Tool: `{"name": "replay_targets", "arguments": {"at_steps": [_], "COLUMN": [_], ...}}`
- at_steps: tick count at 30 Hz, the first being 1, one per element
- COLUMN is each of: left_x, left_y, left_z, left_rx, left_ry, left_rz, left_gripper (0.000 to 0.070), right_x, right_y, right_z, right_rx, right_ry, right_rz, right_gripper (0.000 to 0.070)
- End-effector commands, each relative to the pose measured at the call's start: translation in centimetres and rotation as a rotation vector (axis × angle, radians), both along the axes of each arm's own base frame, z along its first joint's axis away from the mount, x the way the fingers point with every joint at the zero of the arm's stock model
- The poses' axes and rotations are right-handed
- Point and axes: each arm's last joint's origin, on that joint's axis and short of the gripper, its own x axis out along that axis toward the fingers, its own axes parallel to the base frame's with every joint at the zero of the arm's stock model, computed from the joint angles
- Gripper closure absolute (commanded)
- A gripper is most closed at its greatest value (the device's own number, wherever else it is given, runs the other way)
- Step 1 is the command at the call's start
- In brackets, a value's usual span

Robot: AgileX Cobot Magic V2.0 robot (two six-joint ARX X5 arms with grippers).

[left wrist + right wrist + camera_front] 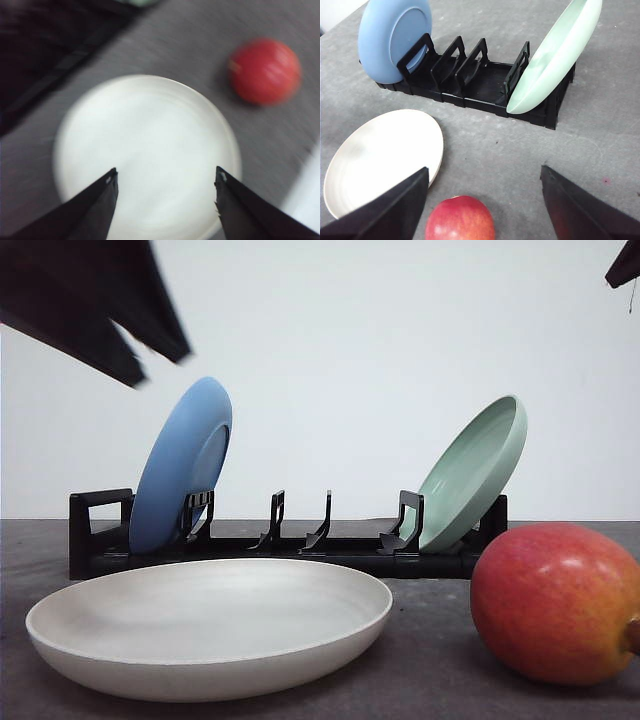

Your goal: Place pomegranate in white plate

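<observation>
Pomegranate sat on the grey table just right of the white plate. Both grippers, left and right, hovered with fingers spread, holding nothing.

Wall: plain white, flat and bare — it fills the whole back of the front view.
Table: dark grey, matte, faintly mottled surface; its far edge meets the wall in a straight line.
Rack: black plastic dish rack with upright dividers, standing along the back of the table.
Light: soft and even — weak shadows on the table, mild sheen on glossy surfaces.
Windows: none in view.
</observation>
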Motion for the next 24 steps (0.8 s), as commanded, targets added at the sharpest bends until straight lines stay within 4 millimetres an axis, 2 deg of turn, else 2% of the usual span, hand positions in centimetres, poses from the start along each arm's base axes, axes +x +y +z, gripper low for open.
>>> {"name": "replay_targets", "arguments": {"at_steps": [1,6,12,18,24], "left_x": [0.4,0.5,-0.1,-0.4,-0.3], "left_y": [1.1,4.7,7.9,9.3,9.4], "left_z": [0.8,1.9,1.2,0.0,0.2], "left_rx": [-0.04,-0.101,-0.127,-0.156,-0.164], "left_ry": [-0.012,-0.088,-0.145,-0.152,-0.173], "left_rz": [0.069,0.259,0.436,0.497,0.508], "left_gripper": [0.0334,0.0335,0.0336,0.0336,0.0338], "right_x": [0.0,0.0,-0.1,-0.1,0.4], "right_y": [0.1,0.1,0.1,0.4,1.2], "right_z": [0.6,0.6,0.6,0.3,0.5], "right_rx": [0.001,0.003,0.035,0.092,0.029], "right_ry": [-0.019,-0.017,0.002,0.118,0.331], "right_rz": [0.01,0.009,0.031,0.049,0.057], "right_gripper": [0.025,0.025,0.025,0.025,0.0246]}}
